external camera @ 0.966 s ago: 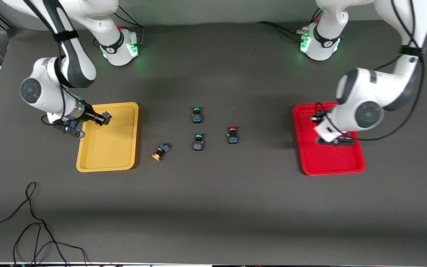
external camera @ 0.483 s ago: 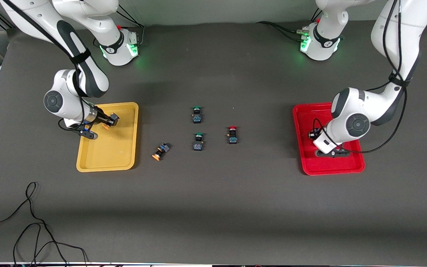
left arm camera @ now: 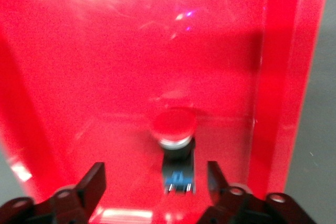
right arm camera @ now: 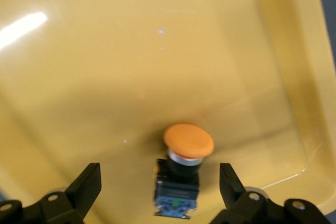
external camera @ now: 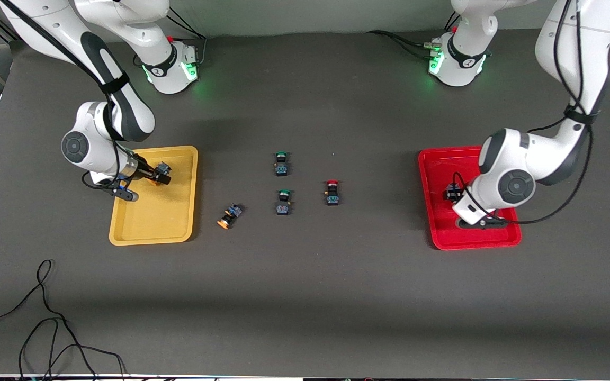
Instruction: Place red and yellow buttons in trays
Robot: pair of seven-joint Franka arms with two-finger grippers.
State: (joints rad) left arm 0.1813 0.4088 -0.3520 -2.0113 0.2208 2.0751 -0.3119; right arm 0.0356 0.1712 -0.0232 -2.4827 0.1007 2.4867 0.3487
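Observation:
My right gripper (external camera: 161, 173) is low in the yellow tray (external camera: 170, 219), open. In the right wrist view an orange-yellow-capped button (right arm camera: 182, 174) lies on the yellow tray floor (right arm camera: 131, 51) between the spread fingers of the right gripper (right arm camera: 159, 184), just released. My left gripper (external camera: 450, 193) is low in the red tray (external camera: 442, 233), open. In the left wrist view a red-capped button (left arm camera: 176, 148) lies on the red tray floor (left arm camera: 105, 51) between the left gripper's (left arm camera: 156, 182) fingers. On the table, a second orange-yellow button (external camera: 228, 216) lies tipped over and a second red button (external camera: 331, 192) lies on its side.
Two green-capped buttons (external camera: 281, 163) (external camera: 283, 202) lie mid-table between the trays, beside the loose red button. A black cable (external camera: 45, 317) lies near the front edge at the right arm's end. Both arm bases (external camera: 170, 66) (external camera: 456, 61) stand at the back.
My left gripper moved over the red tray toward the front camera and dropped lower. My right gripper shifted a little farther into the yellow tray and lower.

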